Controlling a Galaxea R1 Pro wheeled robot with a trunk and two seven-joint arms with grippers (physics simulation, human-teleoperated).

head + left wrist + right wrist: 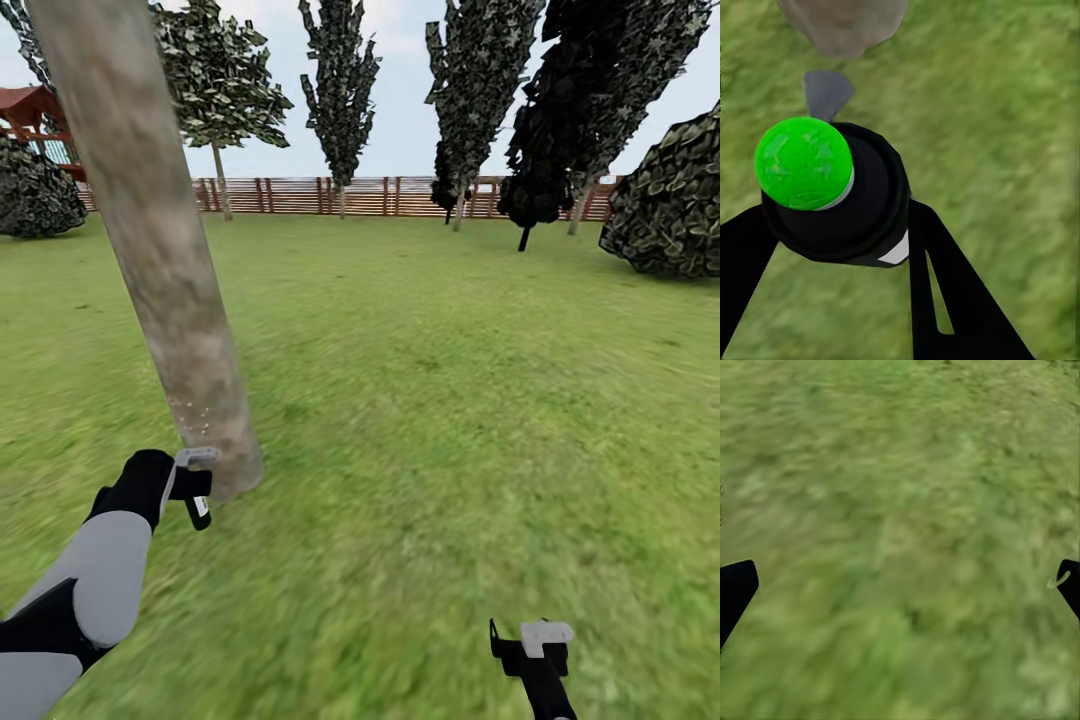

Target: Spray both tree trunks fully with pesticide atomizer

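Note:
A thick, blotchy grey-brown tree trunk [150,250] rises from the grass at the left, and its foot [844,22] also shows in the left wrist view. Faint pale specks sit on the bark low down. My left gripper [188,486] is shut on the pesticide atomizer [200,508], held right beside the trunk's base. In the left wrist view the bottle [847,202] is dark with a bright green round end, and its grey head points at the trunk. Another tree [222,180] with a bare pale trunk stands far back by the fence. My right gripper [530,650] [900,585] hangs open over bare grass.
Lawn [450,400] stretches ahead to a brown slatted fence [380,195]. Slim dark conifers [340,90] line the back. Large round shrubs stand at the far right [670,200] and far left [35,195], with a red-roofed structure [30,110] behind the left one.

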